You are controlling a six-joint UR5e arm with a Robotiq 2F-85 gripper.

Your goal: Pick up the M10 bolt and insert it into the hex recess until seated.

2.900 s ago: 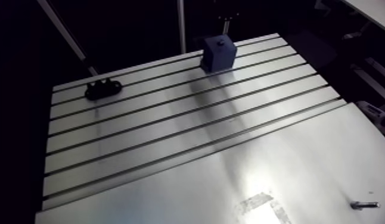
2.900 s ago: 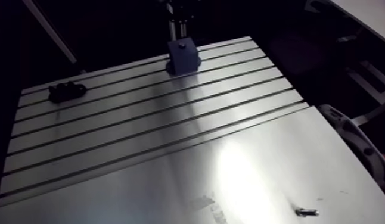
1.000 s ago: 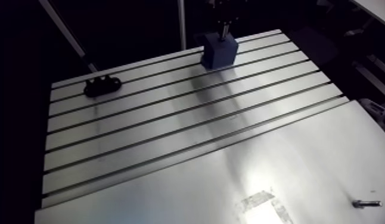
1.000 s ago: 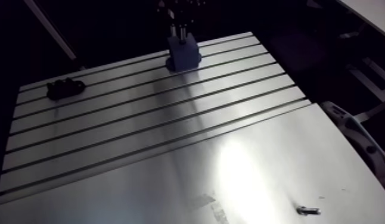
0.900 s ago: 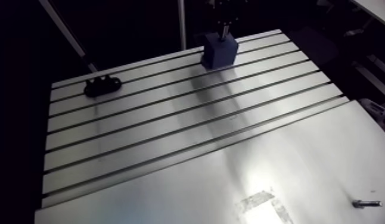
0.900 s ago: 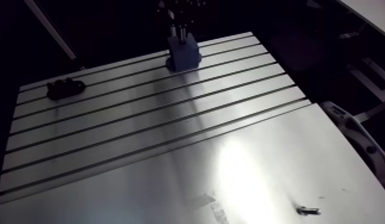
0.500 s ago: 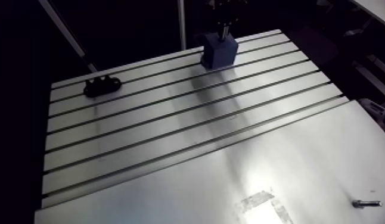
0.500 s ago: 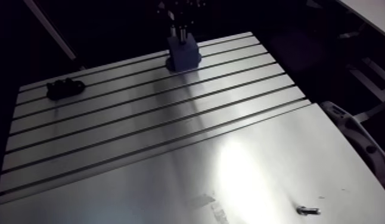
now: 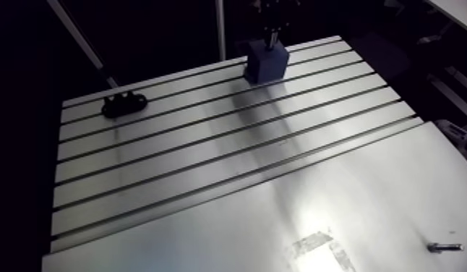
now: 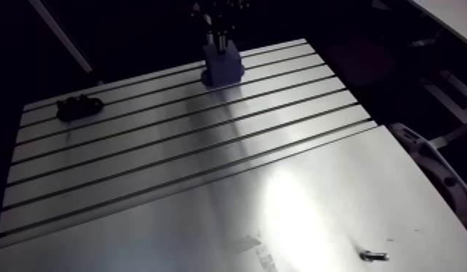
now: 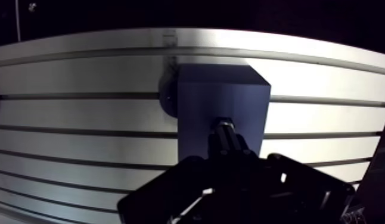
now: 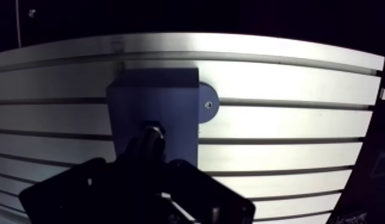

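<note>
A blue block [image 9: 266, 61] stands on the far part of the slotted table [image 9: 178, 155]. My gripper [image 9: 274, 30] hangs straight above it. In the wrist view the gripper [image 11: 228, 145] is shut on the M10 bolt [image 11: 224, 127], a dark metal cylinder between the fingers. The bolt's end meets the top face of the block [image 11: 222, 98]. The hex recess is hidden under the bolt, and how deep the bolt sits cannot be told.
A black clamp piece [image 9: 124, 105] lies at the table's far left. A second loose bolt [image 9: 442, 247] lies on the smooth plate [image 9: 366, 188] near the front right edge. A round disc with a screw [image 12: 208, 106] sits at the block's foot.
In the earliest frames a small dark piece already showed on the block's top; the gripper has since come down over it. Across the latest frames nothing visibly moves.
</note>
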